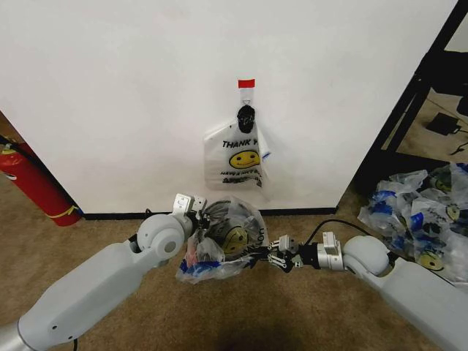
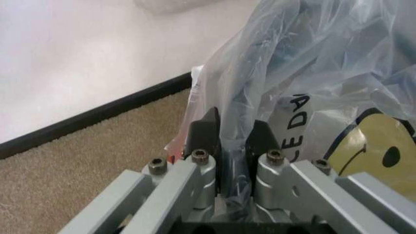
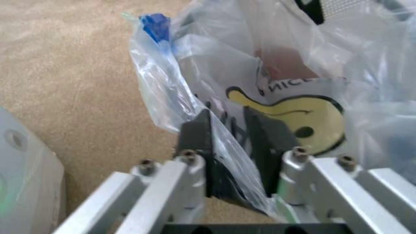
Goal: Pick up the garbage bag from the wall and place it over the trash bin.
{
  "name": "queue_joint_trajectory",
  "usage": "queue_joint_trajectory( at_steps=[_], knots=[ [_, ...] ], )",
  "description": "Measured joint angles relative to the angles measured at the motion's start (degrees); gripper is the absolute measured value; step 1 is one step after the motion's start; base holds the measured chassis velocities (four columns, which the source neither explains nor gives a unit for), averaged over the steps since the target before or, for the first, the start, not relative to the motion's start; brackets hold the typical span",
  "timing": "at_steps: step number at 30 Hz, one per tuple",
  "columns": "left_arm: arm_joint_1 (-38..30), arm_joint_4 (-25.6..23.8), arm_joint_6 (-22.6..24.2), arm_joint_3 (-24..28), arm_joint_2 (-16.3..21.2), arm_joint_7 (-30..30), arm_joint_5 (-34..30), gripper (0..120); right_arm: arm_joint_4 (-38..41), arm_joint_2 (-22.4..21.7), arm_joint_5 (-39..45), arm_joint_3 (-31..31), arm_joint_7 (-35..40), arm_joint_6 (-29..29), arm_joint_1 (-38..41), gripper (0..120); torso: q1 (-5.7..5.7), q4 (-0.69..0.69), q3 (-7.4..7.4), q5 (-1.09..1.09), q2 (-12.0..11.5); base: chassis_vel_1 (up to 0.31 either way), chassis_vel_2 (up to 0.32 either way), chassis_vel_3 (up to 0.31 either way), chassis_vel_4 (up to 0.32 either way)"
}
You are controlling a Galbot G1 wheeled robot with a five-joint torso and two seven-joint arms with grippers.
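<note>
A garbage bag (image 1: pixel 232 235) of thin white plastic with a yellow smiley is stretched low over the carpet in front of the wall (image 1: pixel 131 88). The dark trash bin (image 1: pixel 210 248) shows dimly through it. My left gripper (image 1: pixel 199 213) is shut on the bag's wall-side edge, with plastic pinched between its black fingers (image 2: pixel 202 134). My right gripper (image 1: pixel 268 256) is opening at the opposite edge, a fold of film running between its fingers (image 3: pixel 198 141). Another identical bag (image 1: pixel 241 157) hangs from the red-taped hook (image 1: pixel 246 86) above.
A red fire extinguisher (image 1: pixel 36 183) leans at the wall on the left. A heap of similar bags (image 1: pixel 424 216) lies on the carpet at the right, beside a black frame (image 1: pixel 413 95). Bare carpet lies in the foreground.
</note>
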Motion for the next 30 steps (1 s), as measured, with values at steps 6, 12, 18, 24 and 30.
queue_joint_trajectory(
  at_steps=[6,12,18,24,30],
  knots=[
    [0.6,-0.3,0.0,0.0,0.2,0.0,0.0,4,-0.6,0.8,-0.7,-1.1,-0.9,-0.2,0.4,48,0.0,0.0,0.0,-0.01,0.0,0.0,0.0,0.0,0.0],
    [-0.4,-0.2,0.0,0.9,0.4,0.0,-0.1,4,-2.1,1.8,-1.6,-3.0,-1.1,-0.4,1.5,64,0.0,0.0,0.0,-0.01,0.0,0.0,0.0,0.0,0.0],
    [-1.3,-0.6,0.0,2.0,1.2,0.3,-0.2,4,-3.1,2.5,0.4,-4.6,-0.2,-0.8,2.8,43,0.0,0.0,0.0,-0.01,0.0,0.0,0.0,0.0,0.0],
    [-1.4,-0.8,0.0,2.3,1.2,0.4,-0.3,4,-4.3,2.6,0.3,-5.5,-0.6,-0.8,3.9,22,0.0,0.0,0.0,0.0,0.0,0.0,0.0,0.0,0.0],
    [-1.6,-0.8,0.0,2.4,0.9,0.3,-0.6,4,-4.9,3.0,-0.5,-5.8,-2.2,-0.7,4.6,2,0.0,0.0,0.0,0.0,0.0,0.0,0.0,0.0,0.0]
  ],
)
